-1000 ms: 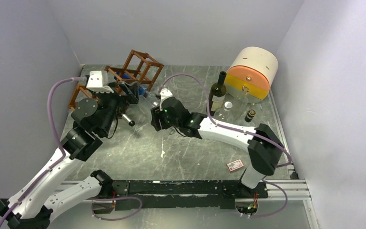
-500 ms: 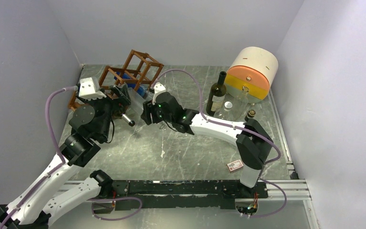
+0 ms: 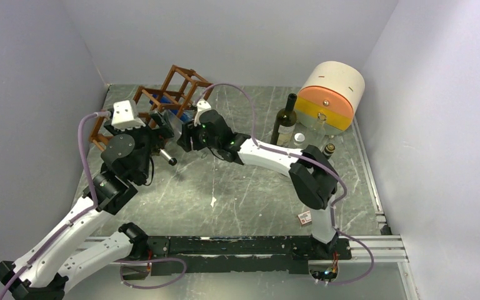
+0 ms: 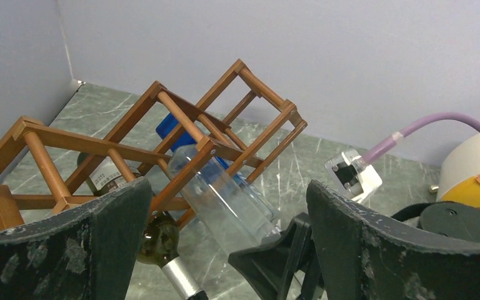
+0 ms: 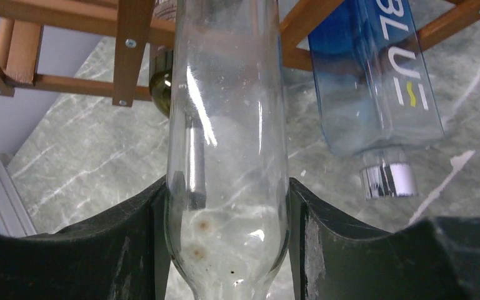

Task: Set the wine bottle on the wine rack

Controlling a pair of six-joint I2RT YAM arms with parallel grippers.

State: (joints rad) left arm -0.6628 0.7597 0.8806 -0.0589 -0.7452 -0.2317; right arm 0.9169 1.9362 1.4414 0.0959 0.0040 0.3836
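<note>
Wine bottle [image 5: 225,156], clear glass, sits clamped between the right gripper [image 5: 225,215] fingers. The left gripper [image 4: 228,234] gapes empty nearby. Farther on, the bottle's end pokes among the wine rack [image 4: 184,119] bars. Insertion looks under way; next, push deeper along the cell, then release.

- Your right gripper [image 3: 186,134] has carried the clear bottle [image 5: 225,125] left, up to the wine rack [image 3: 184,84].
- Your left arm [image 3: 115,187] has shifted a little.

Right gripper [image 3: 186,135] holds clear wine bottle [image 3: 174,124] at wine rack [image 3: 194,75] (left gripper [image 3: 160,121] just beside).
</note>
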